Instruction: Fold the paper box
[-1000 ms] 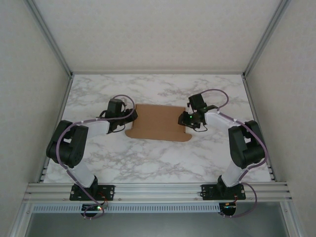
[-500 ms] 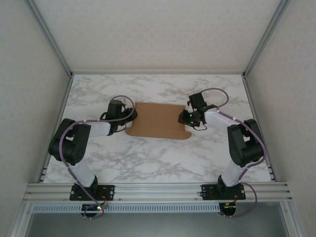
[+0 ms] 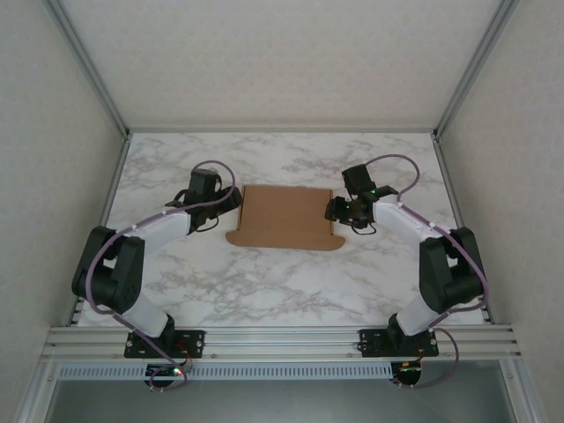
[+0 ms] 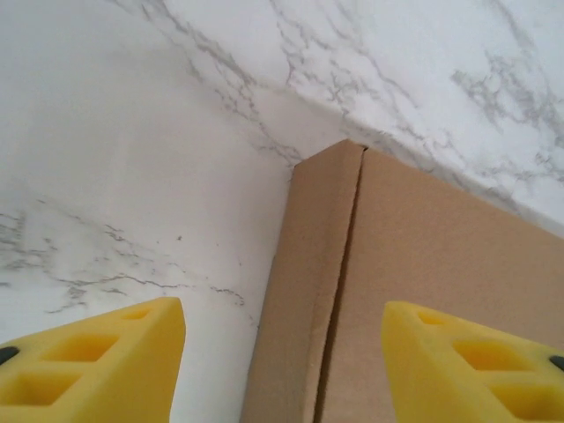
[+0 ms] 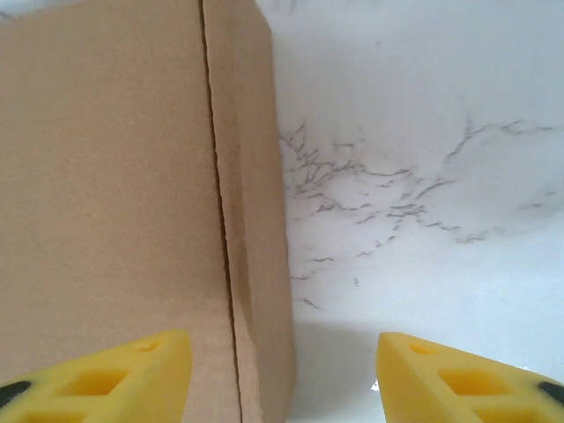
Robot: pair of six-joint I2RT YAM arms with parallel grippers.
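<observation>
Two pincers, both mine, flank the paper box, which lies mid-surface, rather nearer the far edge. From above, my left pincer sits at the box's left end and my right pincer at its right end.

On my left wrist view, the yellow fingers are spread, with the box's left side and its seam below them and nothing pinched.

On my right wrist view, the fingers are likewise spread over the right side.

With nothing holding them, I judge the creased sides could spring open. A careless closing could also shove the light box sideways.
</observation>
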